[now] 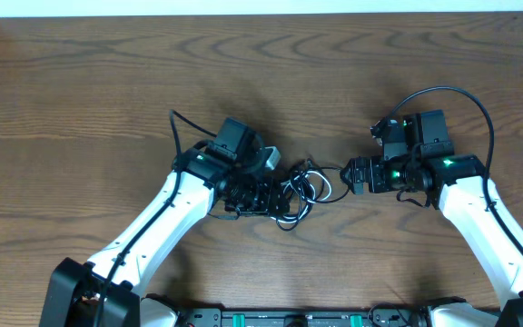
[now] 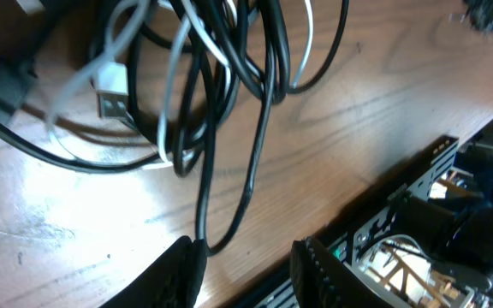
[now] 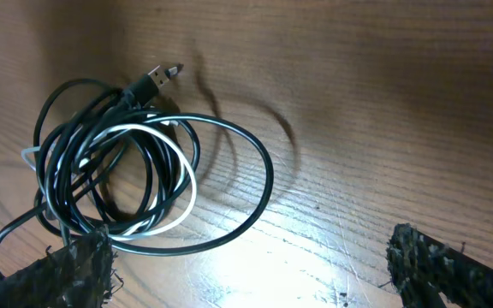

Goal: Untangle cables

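Observation:
The cables lie in one tangled bundle of black loops with a white one, mid-table between the arms. My left gripper stands at the bundle's left edge. In its wrist view the cables and a white plug lie ahead; my left gripper has its jaws apart over bare wood, and one black loop ends by the left fingertip. My right gripper is just right of the bundle. It is wide open, with the cables and a black plug ahead to the left.
The wooden table stretches out behind and to both sides. The arms' base rail runs along the front edge and shows as a black frame in the left wrist view. A thick black arm wire arcs over the right wrist.

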Robot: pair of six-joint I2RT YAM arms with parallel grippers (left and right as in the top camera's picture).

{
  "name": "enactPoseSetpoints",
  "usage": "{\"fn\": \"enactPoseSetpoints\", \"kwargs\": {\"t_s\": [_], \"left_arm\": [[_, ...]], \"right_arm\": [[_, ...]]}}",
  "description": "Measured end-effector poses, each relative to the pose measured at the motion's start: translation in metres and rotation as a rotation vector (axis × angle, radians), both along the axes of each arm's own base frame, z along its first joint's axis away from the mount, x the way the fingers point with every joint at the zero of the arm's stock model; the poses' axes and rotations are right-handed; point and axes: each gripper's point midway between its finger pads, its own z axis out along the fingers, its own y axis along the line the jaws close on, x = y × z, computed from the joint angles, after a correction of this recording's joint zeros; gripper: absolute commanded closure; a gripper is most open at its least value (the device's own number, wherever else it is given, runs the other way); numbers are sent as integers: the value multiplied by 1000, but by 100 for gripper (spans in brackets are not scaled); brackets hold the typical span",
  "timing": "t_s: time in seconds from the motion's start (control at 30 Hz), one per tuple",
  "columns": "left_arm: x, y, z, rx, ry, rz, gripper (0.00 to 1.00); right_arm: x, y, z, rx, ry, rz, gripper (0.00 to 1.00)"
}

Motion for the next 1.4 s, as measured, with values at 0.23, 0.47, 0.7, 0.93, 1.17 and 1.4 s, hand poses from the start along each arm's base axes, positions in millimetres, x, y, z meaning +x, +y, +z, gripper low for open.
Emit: {"fn": "enactPoseSetpoints", "kwargs": {"t_s": [0.23,0.47,0.7,0.93,1.17,1.4], "left_arm": [[-3,-4,0,0,13,6,62],[13,-12,6,-40,-47,28,60],[57,-20,15,-56,-203,142,57],[76,-15,11,30,-274,243,56],[64,-29,-16,111,-255,197,55],[57,-32,-49,179,-194,182,86]], "right_arm": [[0,0,0,0,0,0,1],[0,0,0,0,0,0,1],[0,0,0,0,0,0,1],[0,0,0,-1,0,0,1],[0,0,0,-1,0,-1,1],[0,0,0,0,0,0,1]]}}
